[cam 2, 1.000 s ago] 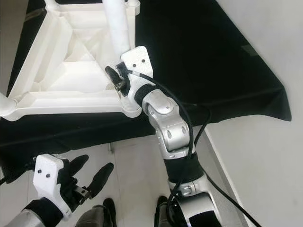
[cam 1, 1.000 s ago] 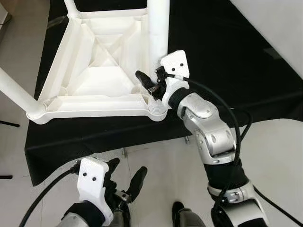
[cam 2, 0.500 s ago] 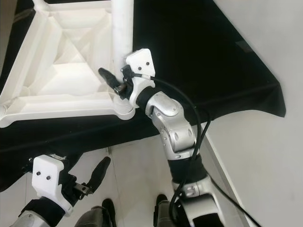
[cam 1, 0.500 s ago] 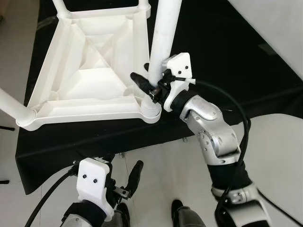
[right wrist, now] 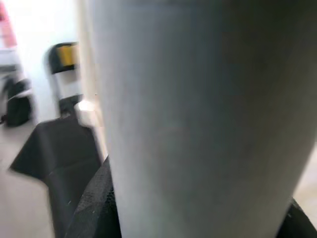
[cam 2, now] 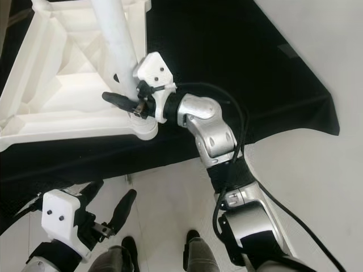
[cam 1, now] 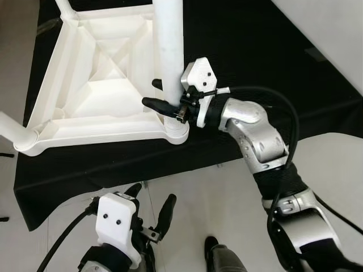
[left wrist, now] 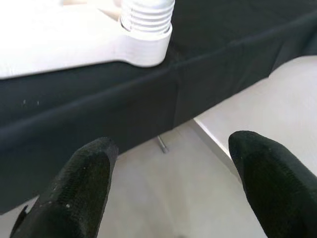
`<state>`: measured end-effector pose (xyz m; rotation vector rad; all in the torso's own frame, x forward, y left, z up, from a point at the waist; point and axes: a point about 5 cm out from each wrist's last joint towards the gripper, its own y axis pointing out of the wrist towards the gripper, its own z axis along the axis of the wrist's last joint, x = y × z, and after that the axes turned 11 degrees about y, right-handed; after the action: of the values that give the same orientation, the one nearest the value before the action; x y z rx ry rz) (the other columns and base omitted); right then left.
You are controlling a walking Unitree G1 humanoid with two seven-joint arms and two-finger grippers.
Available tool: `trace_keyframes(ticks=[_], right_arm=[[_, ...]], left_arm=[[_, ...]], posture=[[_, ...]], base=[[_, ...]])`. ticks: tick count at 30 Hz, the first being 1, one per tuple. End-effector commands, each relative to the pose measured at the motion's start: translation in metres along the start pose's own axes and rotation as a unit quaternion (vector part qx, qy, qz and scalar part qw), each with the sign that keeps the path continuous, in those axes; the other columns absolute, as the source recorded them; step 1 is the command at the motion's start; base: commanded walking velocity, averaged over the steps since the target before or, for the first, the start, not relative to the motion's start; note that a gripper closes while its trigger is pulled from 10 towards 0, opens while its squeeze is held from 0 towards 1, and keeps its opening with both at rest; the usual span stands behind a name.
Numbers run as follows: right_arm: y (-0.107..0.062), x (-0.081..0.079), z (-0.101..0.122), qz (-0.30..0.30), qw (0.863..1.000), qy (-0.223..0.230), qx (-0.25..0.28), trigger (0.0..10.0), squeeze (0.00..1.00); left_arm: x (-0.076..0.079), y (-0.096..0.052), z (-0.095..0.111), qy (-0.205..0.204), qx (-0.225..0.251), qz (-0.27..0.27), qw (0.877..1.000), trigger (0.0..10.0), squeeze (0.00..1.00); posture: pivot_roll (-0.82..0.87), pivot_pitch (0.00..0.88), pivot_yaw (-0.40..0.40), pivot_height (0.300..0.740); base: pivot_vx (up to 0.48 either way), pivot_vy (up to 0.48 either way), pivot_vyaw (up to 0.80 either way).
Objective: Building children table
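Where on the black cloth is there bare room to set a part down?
Bare black cloth lies right of the white leg and the right gripper. Left of the leg, the upturned table top crowds it.

My two eye views look steeply down from the head at the upturned table [cam 1: 102, 85] on black cloth [cam 1: 255, 68]; both share it, the arms and floor. My left wrist view looks from just above the cloth's height toward the cloth's edge and a threaded corner socket [left wrist: 147, 29]. My right wrist view sits right against a leg [right wrist: 198, 114].
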<state>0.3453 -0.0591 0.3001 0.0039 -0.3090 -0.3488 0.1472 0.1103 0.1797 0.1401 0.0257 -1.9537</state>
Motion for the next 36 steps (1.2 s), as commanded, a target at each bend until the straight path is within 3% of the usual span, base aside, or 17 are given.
trace_keyframes(ticks=[1,3,4,5,6,9,16,20,23,36], right_arm=[[0.001,-0.006,-0.024,0.059,0.996,0.035,-0.048,0.9,0.0],[0.001,-0.006,-0.024,0.059,0.996,0.035,-0.048,0.9,0.0],[0.001,-0.007,-0.023,0.081,0.995,0.042,-0.044,3.7,0.0],[0.001,-0.007,-0.023,0.081,0.995,0.042,-0.044,3.7,0.0],[0.0,-0.007,-0.022,0.115,0.991,0.057,-0.036,10.0,0.0],[-0.001,-0.005,-0.022,0.168,0.982,0.087,-0.027,10.0,0.0],[0.001,0.004,-0.015,0.214,0.971,0.104,-0.017,10.0,0.0],[0.002,0.009,-0.008,0.238,0.967,0.086,-0.018,10.0,0.0],[0.001,0.009,-0.006,0.259,0.963,0.07,-0.03,10.0,0.0],[0.001,0.008,0.01,0.33,0.939,0.014,-0.098,10.0,0.0]], left_arm=[[0.002,-0.003,-0.003,-0.002,-0.01,0.001,1.0,10.0,0.0],[0.002,-0.003,-0.003,-0.002,-0.01,0.001,1.0,10.0,0.0],[0.003,-0.003,-0.003,-0.003,-0.01,0.001,1.0,10.0,0.0],[0.003,-0.003,-0.003,-0.003,-0.01,0.001,1.0,10.0,0.0],[0.003,-0.004,-0.002,0.0,-0.008,-0.001,1.0,10.0,0.0],[0.003,-0.006,0.001,0.005,-0.007,0.002,1.0,10.0,0.0],[-0.002,-0.009,0.005,0.022,-0.009,0.015,1.0,10.0,0.0],[-0.013,-0.008,0.005,0.052,-0.013,0.038,0.998,10.0,0.0],[-0.019,-0.008,0.004,0.051,-0.016,0.048,0.997,10.0,0.0],[-0.007,-0.019,0.007,0.037,-0.029,0.026,0.999,10.0,0.0]], posture=[[0.05,0.419,0.018,0.74],[0.05,0.419,0.018,0.74],[0.05,0.419,0.018,0.74],[0.05,0.419,0.018,0.74],[0.06,0.434,0.019,0.74],[0.08,0.452,0.023,0.74],[0.11,0.478,0.028,0.74],[0.11,0.483,0.028,0.74],[0.11,0.491,0.03,0.74],[0.11,0.532,0.029,0.74]], base=[[0.0,0.0,0.0],[0.0,0.0,0.0],[0.0,0.0,0.0],[0.0,0.0,0.0],[0.0,0.0,0.0],[0.0,0.0,0.0],[0.0,0.0,0.0],[0.0,0.0,0.0],[0.0,0.0,0.0],[0.0,0.0,0.0]])
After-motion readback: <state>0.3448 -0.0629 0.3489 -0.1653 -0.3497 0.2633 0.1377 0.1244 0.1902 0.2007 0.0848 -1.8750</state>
